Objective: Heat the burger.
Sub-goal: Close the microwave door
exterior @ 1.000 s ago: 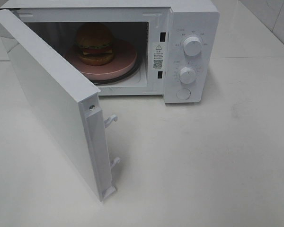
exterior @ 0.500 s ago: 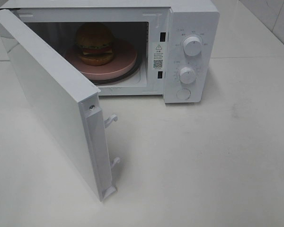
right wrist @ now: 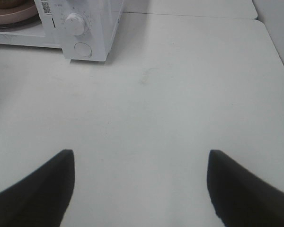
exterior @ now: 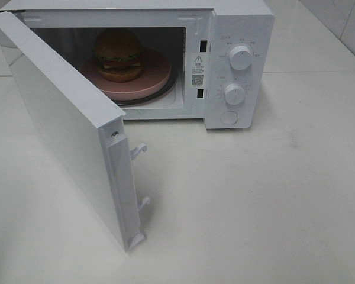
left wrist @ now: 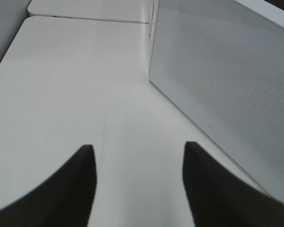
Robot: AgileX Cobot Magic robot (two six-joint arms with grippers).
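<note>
Both claws empty, left claw (left wrist: 137,189) half open, right claw (right wrist: 141,189) wide; tall golden-bun burger (exterior: 118,54) on round pink plate (exterior: 157,80) inside white microwave (exterior: 242,23); its open door (left wrist: 227,85) lies beside my left claw, nearer arm

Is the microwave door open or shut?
Open. The door stands swung wide out from the microwave, and the burger sits in plain sight on the pink plate inside.

Blocked on the left by the open microwave door (exterior: 65,130); free over the table (exterior: 272,195) at right, into the cavity (exterior: 163,41).
</note>
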